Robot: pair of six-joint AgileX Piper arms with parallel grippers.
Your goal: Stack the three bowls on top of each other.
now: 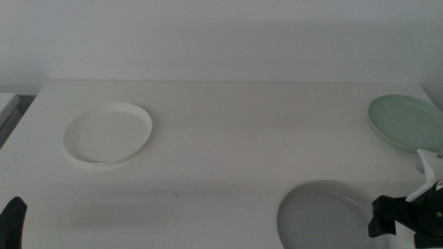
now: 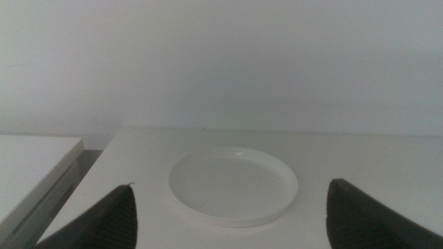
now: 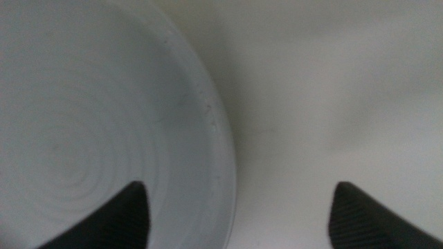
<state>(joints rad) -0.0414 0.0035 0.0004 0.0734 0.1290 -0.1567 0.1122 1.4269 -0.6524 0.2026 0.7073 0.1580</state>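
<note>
The right gripper [image 3: 235, 221] is hovering over the grey bowl's [image 1: 322, 214] near-right rim, jaws spread wide astride that edge — lining up, I'd guess, to pinch and lift it. The white bowl [image 1: 108, 133] is sitting far left, the pale green bowl [image 1: 408, 122] far right. The left gripper [image 2: 232, 221] is waiting high — gaping, empty, facing the white one.

I am seeing dim, flat, greyish light in all three views, with soft shadows lying faintly across the table [image 1: 228, 138]. The right wrist view is reading blurred on the grey bowl [image 3: 90, 138].
</note>
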